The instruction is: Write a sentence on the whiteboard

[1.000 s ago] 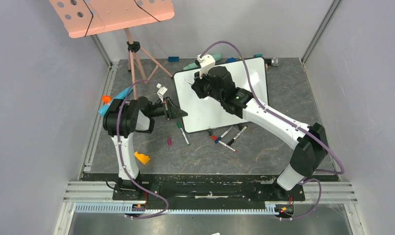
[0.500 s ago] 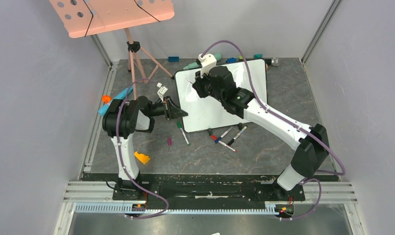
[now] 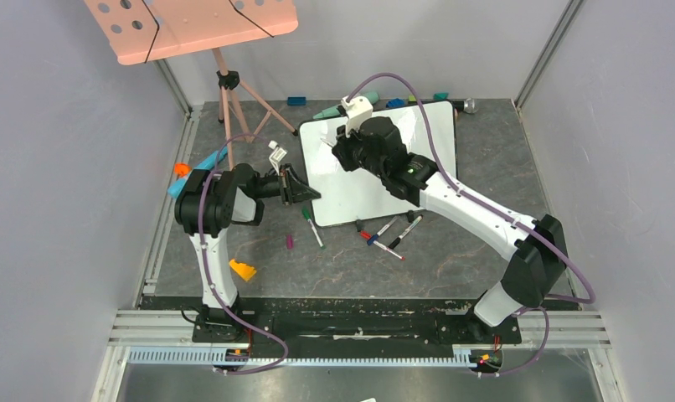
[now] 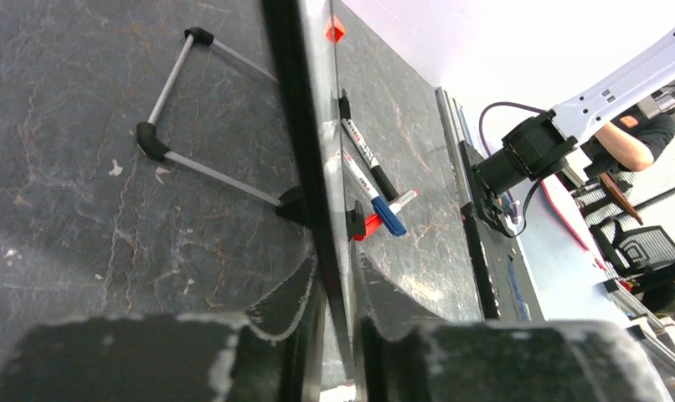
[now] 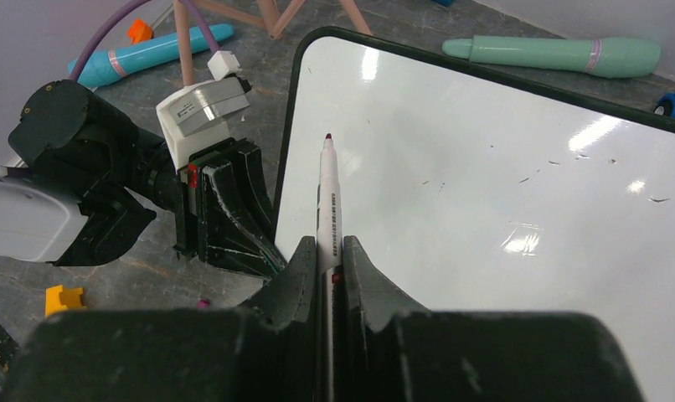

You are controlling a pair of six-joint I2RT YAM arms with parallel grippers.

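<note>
The whiteboard (image 3: 344, 198) stands tilted on the dark table, its glossy face (image 5: 485, 167) bare except for a few small dark specks. The sentence is out of view. My right gripper (image 3: 334, 144) (image 5: 327, 243) hovers over the board's upper left part, shut on a white marker (image 5: 328, 193) whose dark red tip points at the board near its left edge. My left gripper (image 3: 306, 194) (image 4: 336, 260) sits at the board's left edge, and the dark frame (image 4: 305, 126) runs between its jaws. Thin gaps show on both sides of the frame, so the jaws stand slightly open.
A pink perforated board (image 3: 192, 25) on a tripod stands at the back left. Loose markers (image 3: 393, 234) lie in front of the whiteboard, with a green-capped one (image 3: 311, 224) and a magenta cap (image 3: 289, 242) nearby. A teal cylinder (image 5: 552, 54) and a blue one (image 5: 141, 54) lie behind.
My right arm has drifted a little to the right and toward the front, still carrying the marker. The left arm has stayed at the board's edge.
</note>
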